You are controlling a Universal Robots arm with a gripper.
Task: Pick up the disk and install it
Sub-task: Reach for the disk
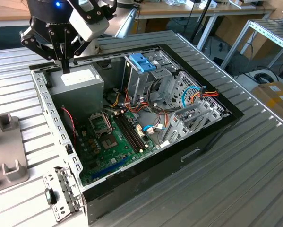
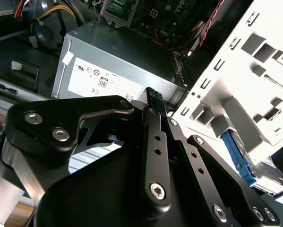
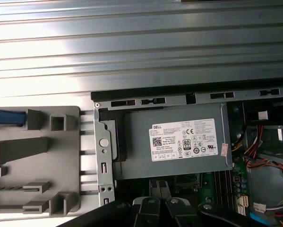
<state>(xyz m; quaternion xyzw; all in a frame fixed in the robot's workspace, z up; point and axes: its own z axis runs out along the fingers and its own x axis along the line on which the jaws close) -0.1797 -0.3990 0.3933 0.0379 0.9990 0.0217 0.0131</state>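
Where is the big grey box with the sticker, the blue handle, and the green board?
Grey box [image 1: 77,87], exterior view, on its front side.
Blue handle [image 1: 143,62], exterior view, middle of the handle.
Green board [image 1: 114,142], exterior view, a bare green part.

A ribbed metal table [image 1: 254,156] – wooden benches [image 1: 188,9] and a metal rack [image 1: 269,33] stand behind

The exterior view looks down at an angle on my open computer case [image 1: 132,118] from fairly near, with my arm at upper left of the frame. My first wrist view faces straight down from higher up; my second sits close and slanted. Both wrist views share the power supply [image 3: 174,142] [image 2: 113,71]
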